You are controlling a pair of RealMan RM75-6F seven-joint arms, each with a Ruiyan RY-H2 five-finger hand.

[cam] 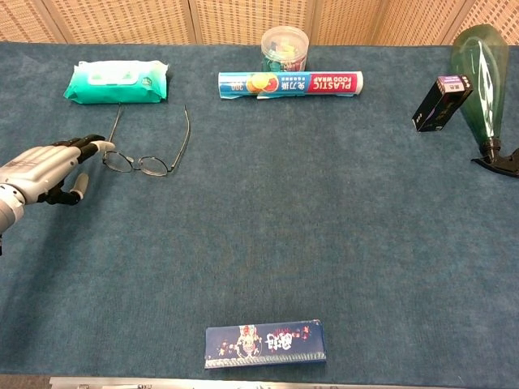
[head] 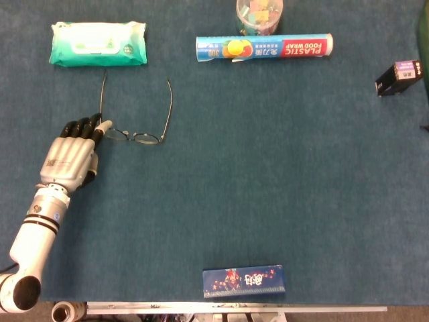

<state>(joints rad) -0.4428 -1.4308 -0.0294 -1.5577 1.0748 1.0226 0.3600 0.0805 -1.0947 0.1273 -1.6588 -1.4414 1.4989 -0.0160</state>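
A pair of thin wire-rimmed glasses (head: 137, 127) (cam: 146, 154) lies open on the blue cloth, temples pointing away from me. My left hand (head: 70, 157) (cam: 45, 172) lies flat just left of them, fingers stretched forward, fingertips (head: 100, 126) at the left lens corner. Whether they touch the frame I cannot tell. The hand holds nothing. My right hand shows in neither view.
A green wet-wipes pack (head: 98, 43) lies behind the glasses. A plastic-wrap box (head: 265, 47) and a clear tub (head: 259, 13) sit at the back centre. A small dark box (head: 399, 76) and a green spray bottle (cam: 478, 73) are far right. A blue flat box (head: 244, 281) lies near the front edge.
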